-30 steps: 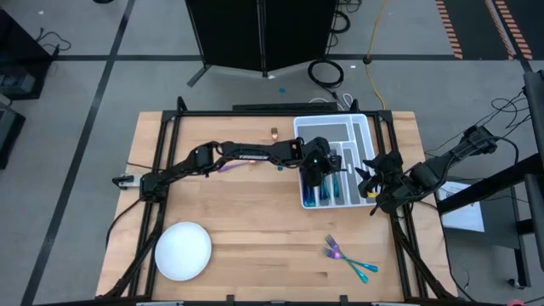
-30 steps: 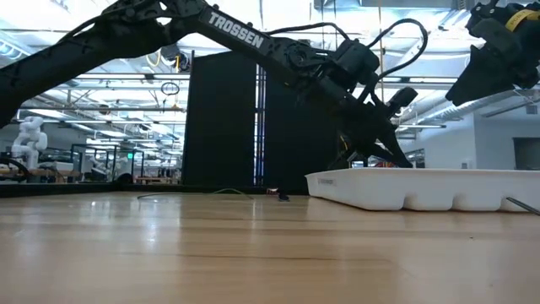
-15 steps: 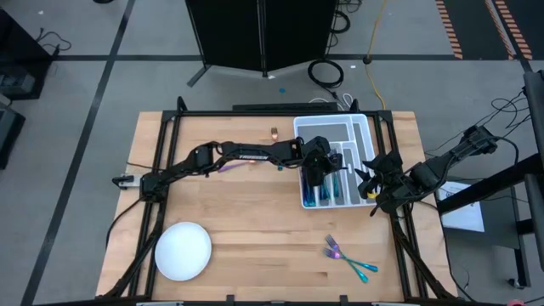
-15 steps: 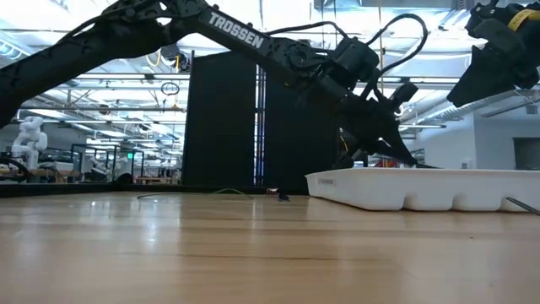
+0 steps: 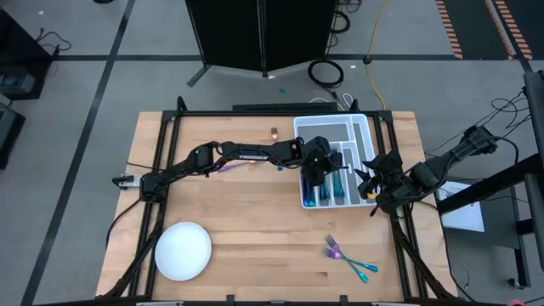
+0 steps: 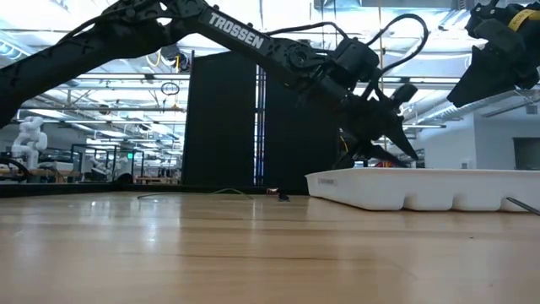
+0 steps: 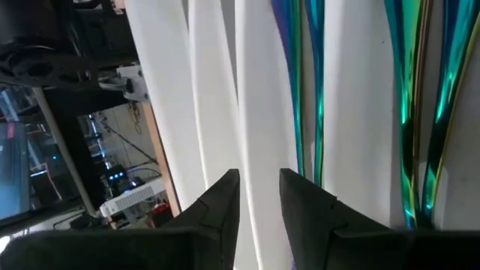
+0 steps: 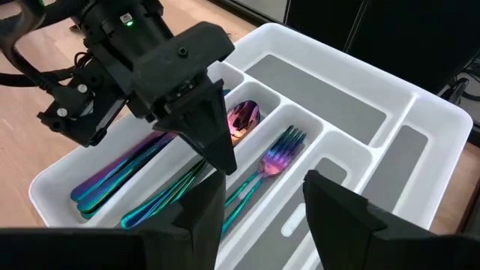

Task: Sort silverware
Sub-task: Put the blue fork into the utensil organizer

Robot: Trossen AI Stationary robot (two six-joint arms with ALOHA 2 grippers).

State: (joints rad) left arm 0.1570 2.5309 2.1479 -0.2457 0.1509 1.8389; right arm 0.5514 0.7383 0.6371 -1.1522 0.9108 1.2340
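Tray: table's far right.
Plate: near left.
Loose silverware: near right.
Sorted silverware: inside tray.

White tray (plate apart)

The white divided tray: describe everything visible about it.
The white divided tray, plastic by its look, lies flat near the table's far right corner. Dividers split it into long lanes and shorter, grey-floored sections. Its lanes hold iridescent rainbow silverware: handles side by side, a spoon and a fork. The left gripper hangs over the lanes, jaws slightly apart; the right gripper waits beside the tray's right edge.
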